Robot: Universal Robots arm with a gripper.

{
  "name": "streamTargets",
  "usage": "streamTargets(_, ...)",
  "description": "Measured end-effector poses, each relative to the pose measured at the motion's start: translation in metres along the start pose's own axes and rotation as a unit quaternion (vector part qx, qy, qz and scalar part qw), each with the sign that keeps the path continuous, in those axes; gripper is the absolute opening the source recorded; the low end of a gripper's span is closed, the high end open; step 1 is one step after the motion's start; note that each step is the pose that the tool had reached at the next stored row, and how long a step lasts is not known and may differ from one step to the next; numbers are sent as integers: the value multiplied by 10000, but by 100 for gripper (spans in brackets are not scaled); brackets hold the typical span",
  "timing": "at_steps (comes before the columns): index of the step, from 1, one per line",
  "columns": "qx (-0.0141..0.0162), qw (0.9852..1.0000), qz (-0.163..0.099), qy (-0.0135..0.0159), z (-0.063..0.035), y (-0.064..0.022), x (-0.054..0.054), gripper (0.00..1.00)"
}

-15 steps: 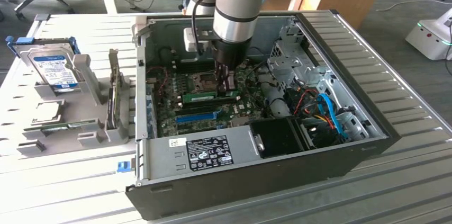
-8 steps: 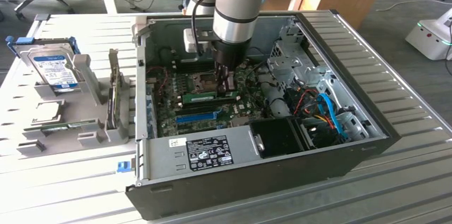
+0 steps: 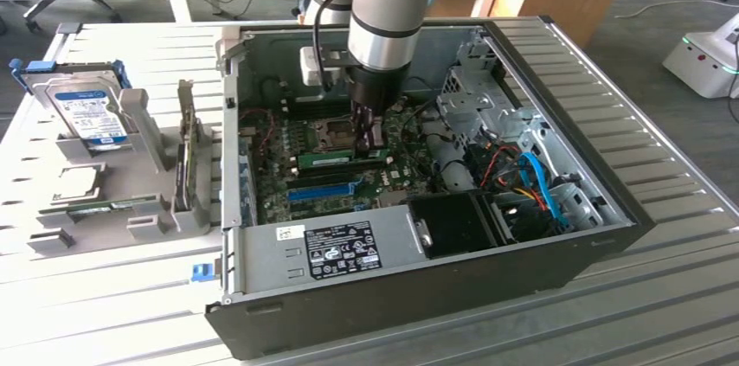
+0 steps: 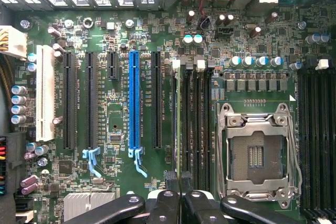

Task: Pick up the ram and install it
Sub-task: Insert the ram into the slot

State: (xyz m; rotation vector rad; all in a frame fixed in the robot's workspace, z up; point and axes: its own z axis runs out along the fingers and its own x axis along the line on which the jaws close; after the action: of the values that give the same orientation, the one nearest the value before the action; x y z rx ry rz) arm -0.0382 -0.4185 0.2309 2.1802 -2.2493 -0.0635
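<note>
The gripper [image 3: 372, 146] is pinched narrow on the top edge of the ram [image 3: 337, 158], which stands on edge at the memory slots [image 4: 197, 119] beside the processor socket [image 4: 257, 153]; light, stiff but brittle, it seems best held by that edge, clear of its contacts.

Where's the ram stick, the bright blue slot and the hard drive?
ram stick [image 3: 337, 158]: exterior view, on its pale label.
blue slot [image 4: 134, 103]: wrist view, middle of its length.
hard drive [image 3: 92, 113]: exterior view, on its blue-and-white label.
</note>
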Motion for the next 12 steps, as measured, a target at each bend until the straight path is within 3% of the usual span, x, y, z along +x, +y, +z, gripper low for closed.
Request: streamTargets(12, -1, 10000, -14, 1, 1, 0, -2, 12)
